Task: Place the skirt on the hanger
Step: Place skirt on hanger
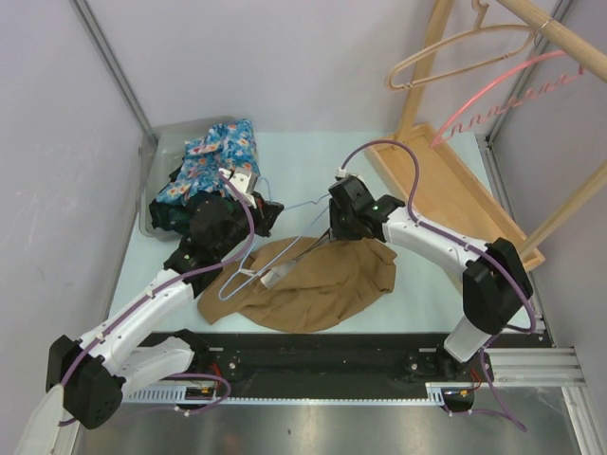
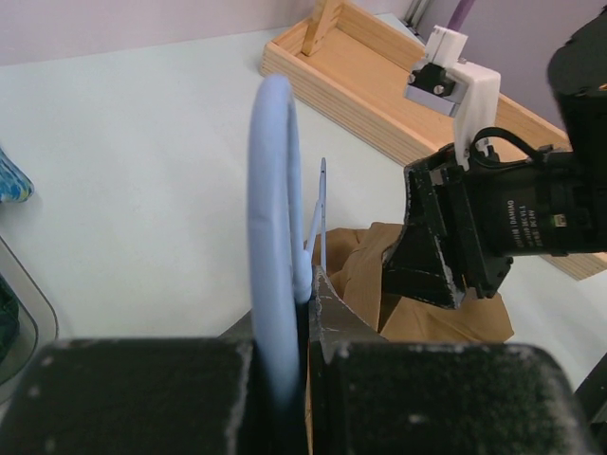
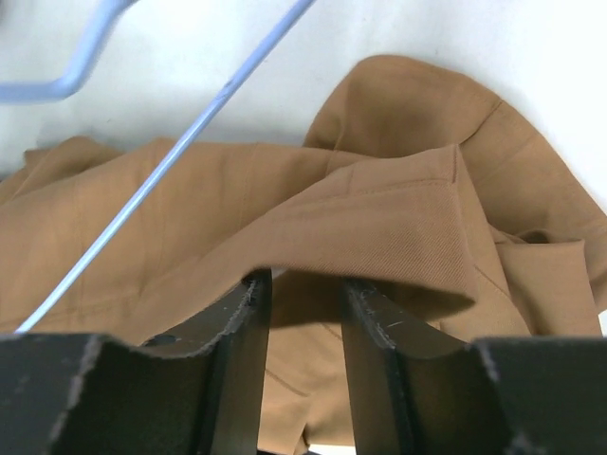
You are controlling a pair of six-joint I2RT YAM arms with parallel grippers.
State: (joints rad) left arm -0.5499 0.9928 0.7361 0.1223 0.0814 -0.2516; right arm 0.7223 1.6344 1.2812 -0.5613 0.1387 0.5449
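The brown skirt (image 1: 322, 284) lies crumpled on the table's near middle. A pale blue wire hanger (image 1: 237, 270) slants over its left part. My left gripper (image 1: 266, 213) is shut on the hanger's hook; in the left wrist view the hook (image 2: 275, 190) rises from between the closed jaws of that gripper (image 2: 308, 294). My right gripper (image 1: 334, 232) sits at the skirt's far edge. In the right wrist view its fingers (image 3: 242, 322) stand apart, and a hemmed fold of the skirt (image 3: 398, 190) drapes over the tips of the gripper (image 3: 303, 280). The hanger's wire (image 3: 180, 142) crosses above.
A grey bin (image 1: 152, 152) at the back left holds floral clothing (image 1: 218, 156). A wooden rack base (image 1: 446, 180) stands at the back right, with a wooden hanger (image 1: 455, 47) and a pink hanger (image 1: 503, 95) on its rail. The right arm's wrist (image 2: 512, 218) is close to the left gripper.
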